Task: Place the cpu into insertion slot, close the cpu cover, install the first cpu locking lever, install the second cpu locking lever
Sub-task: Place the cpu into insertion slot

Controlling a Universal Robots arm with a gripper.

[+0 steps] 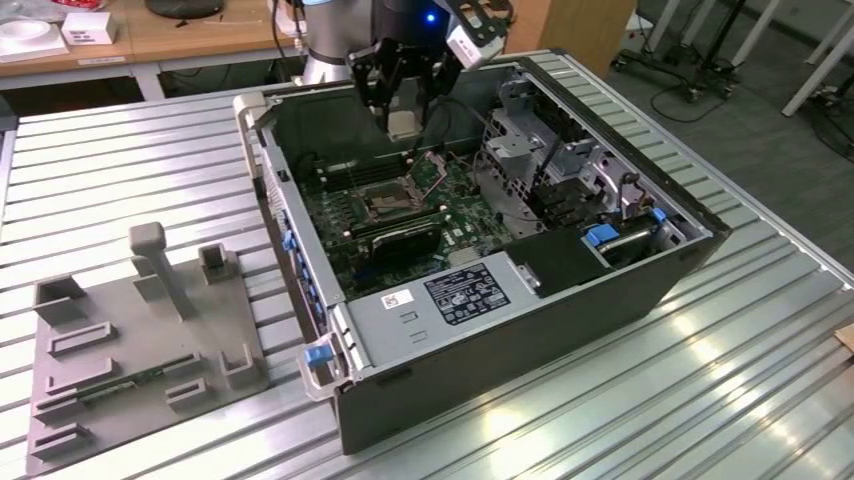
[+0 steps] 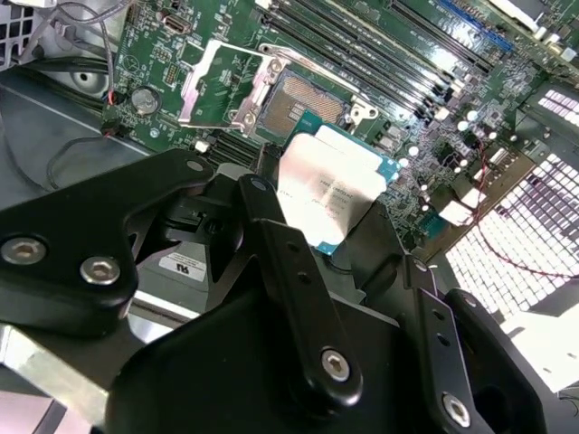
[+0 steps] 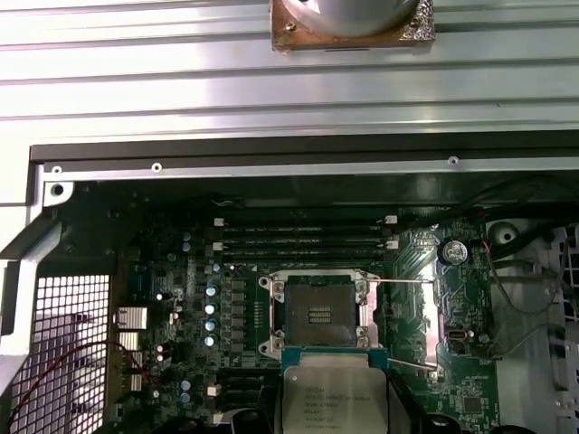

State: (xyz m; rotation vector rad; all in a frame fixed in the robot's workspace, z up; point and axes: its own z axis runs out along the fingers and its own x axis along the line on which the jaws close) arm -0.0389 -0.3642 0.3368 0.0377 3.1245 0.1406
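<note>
Exterior view: the gripper (image 1: 400,118) hangs inside the open computer case (image 1: 561,330), near its far wall, above the green motherboard (image 1: 461,215). The claw is closed on the cpu (image 1: 400,124), which hangs clear of the board.

In the second wrist view, the black fingers (image 2: 271,240) clamp opposite edges of the cpu (image 2: 330,190), its pale face showing between them. The insertion slot (image 2: 303,101) lies just beyond the chip, with nothing seated in it. The cpu cover (image 2: 194,86) is swung open and sits beside the slot.

In the first wrist view, the cpu (image 3: 333,398) lies next to the insertion slot (image 3: 318,312) but not over it. Two thin wire levers (image 3: 407,281) extend from the slot's side.
</note>
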